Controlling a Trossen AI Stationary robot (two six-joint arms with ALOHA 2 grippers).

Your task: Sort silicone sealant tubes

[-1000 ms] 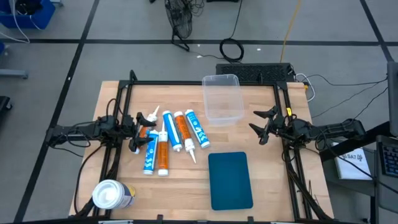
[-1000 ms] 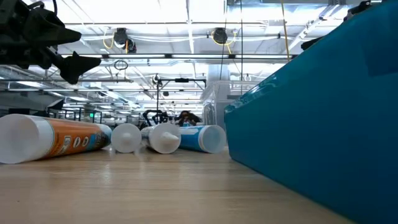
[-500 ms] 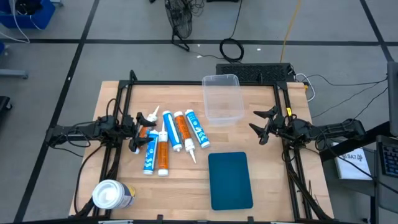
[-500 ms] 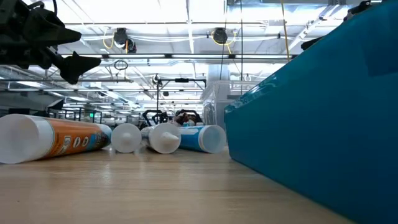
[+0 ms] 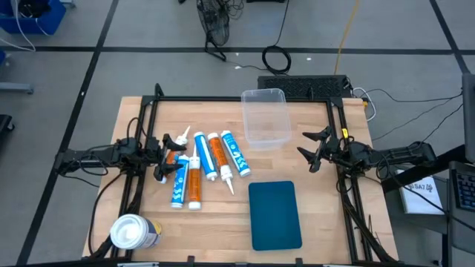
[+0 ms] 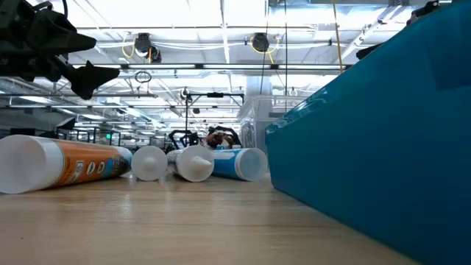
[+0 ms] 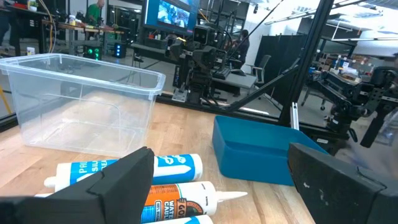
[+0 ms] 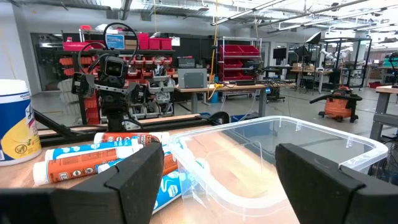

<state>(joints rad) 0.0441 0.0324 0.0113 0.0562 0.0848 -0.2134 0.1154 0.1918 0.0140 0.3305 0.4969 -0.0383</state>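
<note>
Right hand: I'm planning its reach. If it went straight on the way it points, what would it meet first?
The right hand, open at the table's right edge, points across toward the left arm. Its wrist view suggests the clear plastic bin comes first, near corner foremost, with the sealant tubes beyond; depth is uncertain.

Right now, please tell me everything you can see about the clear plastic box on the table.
The clear plastic box is a see-through rectangular tub with rounded corners and a rolled rim. It stands upright and open, with no lid, and looks empty. It rests on the wooden table at the far edge, between the two arms. The tubes lie to its left and the blue bin nearer the front; nothing touches it.
</note>
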